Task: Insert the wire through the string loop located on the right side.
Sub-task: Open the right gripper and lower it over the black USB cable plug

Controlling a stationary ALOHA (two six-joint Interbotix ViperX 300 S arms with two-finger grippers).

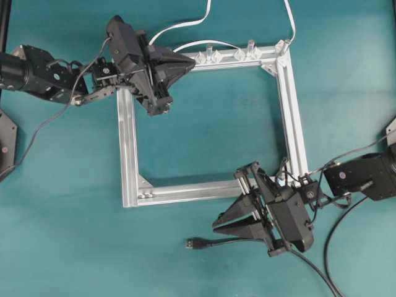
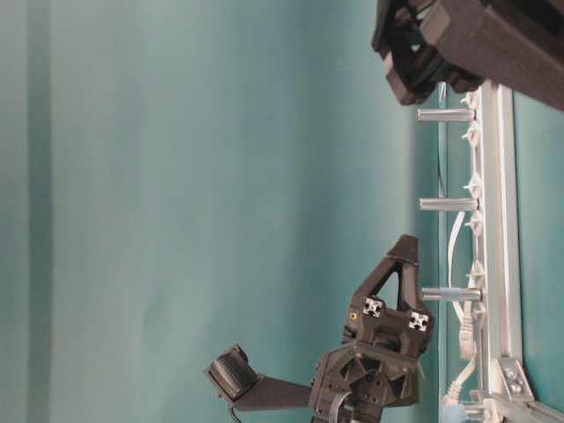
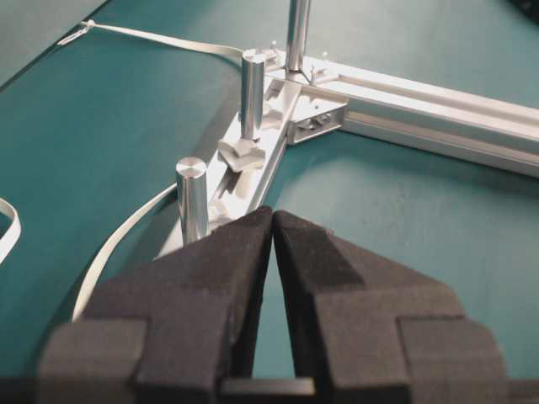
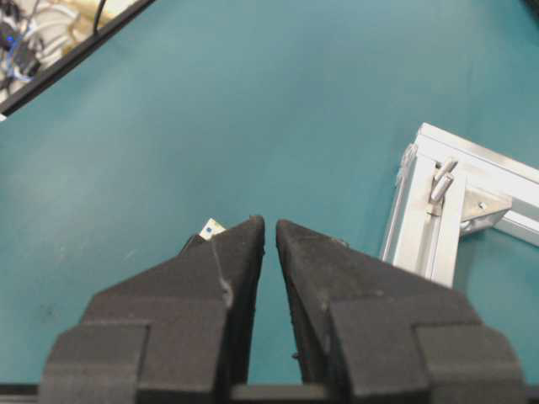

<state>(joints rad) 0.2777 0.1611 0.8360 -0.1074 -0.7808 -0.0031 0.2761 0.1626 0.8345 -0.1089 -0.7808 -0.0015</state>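
Observation:
The wire (image 1: 247, 241) is a thin black cable lying on the teal table below the frame. Its plug (image 1: 193, 244) points left, and its metal tip (image 4: 210, 226) peeks out beyond one finger in the right wrist view. My right gripper (image 1: 218, 225) (image 4: 269, 223) hovers just above and beside the plug, jaws nearly together with only table showing between them. The string loop (image 1: 282, 173) stands small and dark on the frame's right bar, behind the right gripper. My left gripper (image 1: 190, 62) (image 3: 274, 212) is shut on nothing at the frame's top bar.
A square aluminium frame (image 1: 127, 142) lies mid-table. Upright metal posts (image 3: 192, 198) and clear clips stand along its top bar, right in front of the left gripper. A white flat cable (image 1: 185, 25) curves behind that bar. The right arm's own cables trail at lower right.

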